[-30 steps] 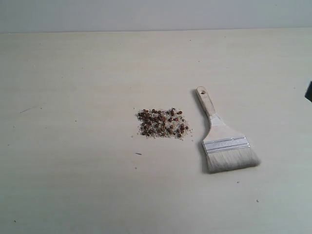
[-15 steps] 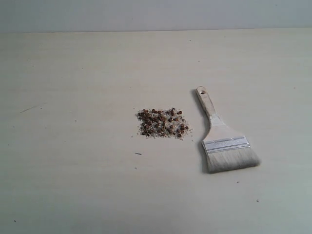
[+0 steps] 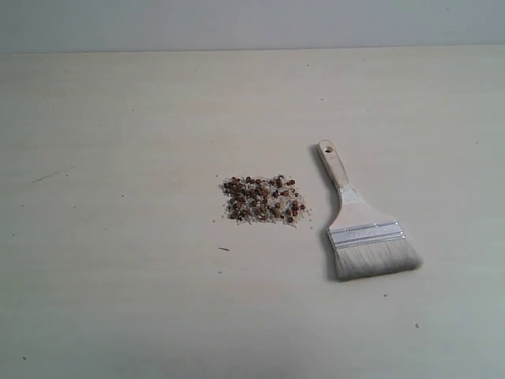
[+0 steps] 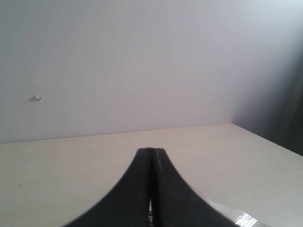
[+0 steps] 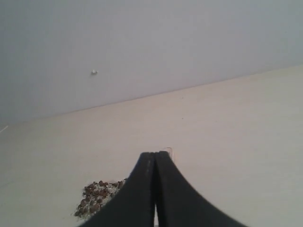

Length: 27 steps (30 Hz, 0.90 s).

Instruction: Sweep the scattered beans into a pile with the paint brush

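Observation:
The beans [image 3: 263, 199] lie in a compact reddish-brown patch mixed with whitish crumbs near the table's middle; they also show in the right wrist view [image 5: 97, 197]. To their right the paint brush [image 3: 361, 229] lies flat, cream handle pointing away, pale bristles toward the front. No arm appears in the exterior view. My left gripper [image 4: 151, 152] is shut and empty above bare table, far from the beans. My right gripper [image 5: 155, 155] is shut and empty too, its black fingers covering most of the brush; only the handle's tip [image 5: 168, 151] peeks out.
The pale table [image 3: 118, 118] stretches wide around the beans and brush, with a few tiny dark specks [image 3: 224, 249] scattered on it. A plain grey wall [image 3: 252, 24] runs behind the far edge.
A dark bit of the right arm at the exterior view's right edge one second ago has gone out of view. Beans and brush have not moved.

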Tool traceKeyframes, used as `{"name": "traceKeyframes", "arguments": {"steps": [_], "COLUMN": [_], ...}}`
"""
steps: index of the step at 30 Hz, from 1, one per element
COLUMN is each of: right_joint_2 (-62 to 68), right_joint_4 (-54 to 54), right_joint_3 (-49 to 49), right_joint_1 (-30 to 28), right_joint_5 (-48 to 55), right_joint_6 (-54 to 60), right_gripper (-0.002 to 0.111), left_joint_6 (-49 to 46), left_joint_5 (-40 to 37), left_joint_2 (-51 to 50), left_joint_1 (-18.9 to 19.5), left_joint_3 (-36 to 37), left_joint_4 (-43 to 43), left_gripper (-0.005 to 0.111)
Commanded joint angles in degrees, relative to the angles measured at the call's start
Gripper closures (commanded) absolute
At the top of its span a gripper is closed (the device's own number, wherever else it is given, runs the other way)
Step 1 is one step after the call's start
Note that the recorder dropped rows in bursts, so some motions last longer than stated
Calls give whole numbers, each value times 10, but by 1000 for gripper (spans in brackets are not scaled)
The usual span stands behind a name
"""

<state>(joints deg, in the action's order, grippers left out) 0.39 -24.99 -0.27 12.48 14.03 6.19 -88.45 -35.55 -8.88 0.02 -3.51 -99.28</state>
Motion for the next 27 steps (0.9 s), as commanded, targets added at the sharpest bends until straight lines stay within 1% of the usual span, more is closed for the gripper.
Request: {"name": "traceKeyframes", "arguments": {"steps": [1,8,13,15,19,22,27], "right_joint_2": [-4,-4,-4,-4,-4,-4,-4], "right_joint_4": [-17,-21,11,17,6,-31,-31], "right_joint_3": [3,3,3,3,3,3,3], "right_joint_1": [-1,-1,-1,-1,-1,-1,-1], "right_joint_5": [12,11,-48,-52,-51,-50,-50], "right_joint_6": [-1,-4,1,1,-7,-47,-49], "right_gripper": [108,108,108,108,108,108,108], "left_joint_6": [4,4,4,4,4,4,4], "left_joint_5": [-1,-1,-1,-1,-1,-1,-1], "left_joint_2": [5,5,5,5,5,5,5], "left_joint_1": [2,2,2,2,2,2,2], "left_joint_3": [3,3,3,3,3,3,3], "left_joint_4": [-7,-7,-7,-7,-7,-7,-7], "left_gripper": [107,107,107,107,107,107,107]}}
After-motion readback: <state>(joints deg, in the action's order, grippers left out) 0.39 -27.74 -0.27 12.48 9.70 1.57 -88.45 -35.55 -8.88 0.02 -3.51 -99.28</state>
